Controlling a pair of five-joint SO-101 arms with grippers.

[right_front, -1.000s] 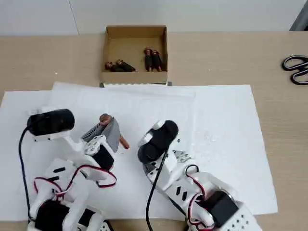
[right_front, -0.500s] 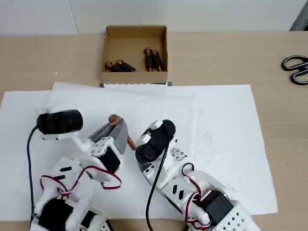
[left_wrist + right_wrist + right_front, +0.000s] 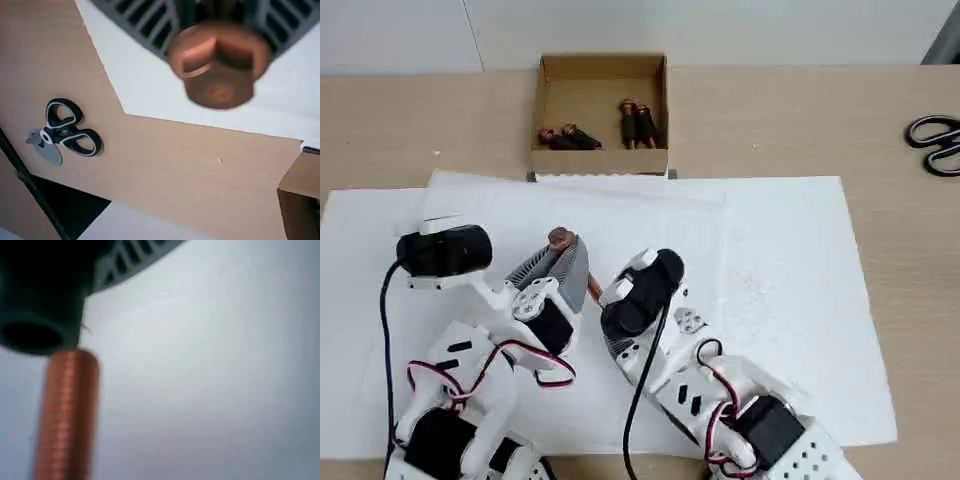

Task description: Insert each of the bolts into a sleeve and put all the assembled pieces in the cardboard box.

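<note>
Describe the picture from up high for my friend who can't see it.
Two robot arms sit on white paper; the left claw holds a copper bolt, its tip pointing at the right arm. Beyond them a cardboard box holds finished pieces, and scissors lie far to the right.

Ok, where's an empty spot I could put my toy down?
The right side of the white paper, between the right arm and the paper's edge, is bare. So is the table between the cardboard box and the scissors. It's crowded around the bolt, between the left arm and the right one.
</note>
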